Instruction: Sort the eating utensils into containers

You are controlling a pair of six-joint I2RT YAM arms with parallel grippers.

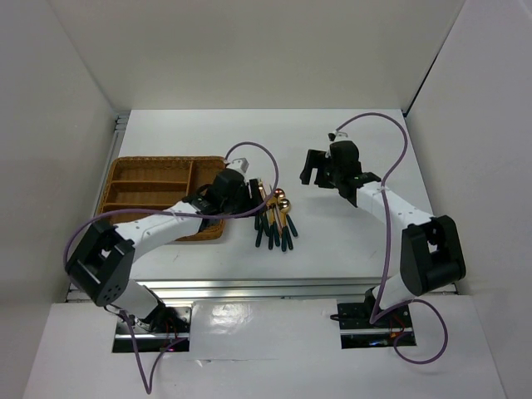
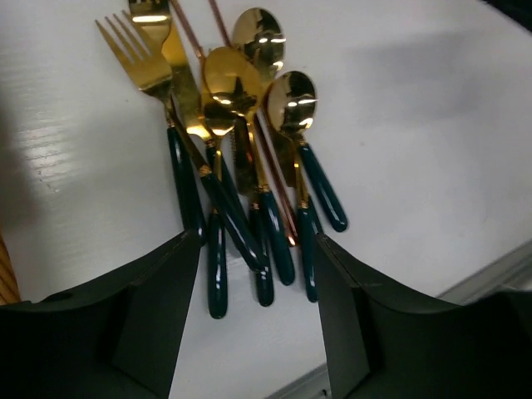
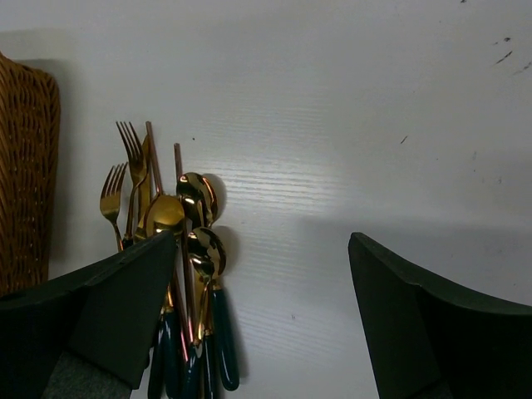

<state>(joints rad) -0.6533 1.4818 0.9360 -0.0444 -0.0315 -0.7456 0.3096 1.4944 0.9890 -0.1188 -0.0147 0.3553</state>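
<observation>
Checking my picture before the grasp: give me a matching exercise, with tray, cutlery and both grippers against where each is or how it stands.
1 tray
2 cutlery
3 left gripper
4 right gripper

A open, over bare table right of the cutlery
B heaped mid-table
C at the table's left side
D open, astride the cutlery handles

Pairs: 1-C, 2-B, 3-D, 4-A
</observation>
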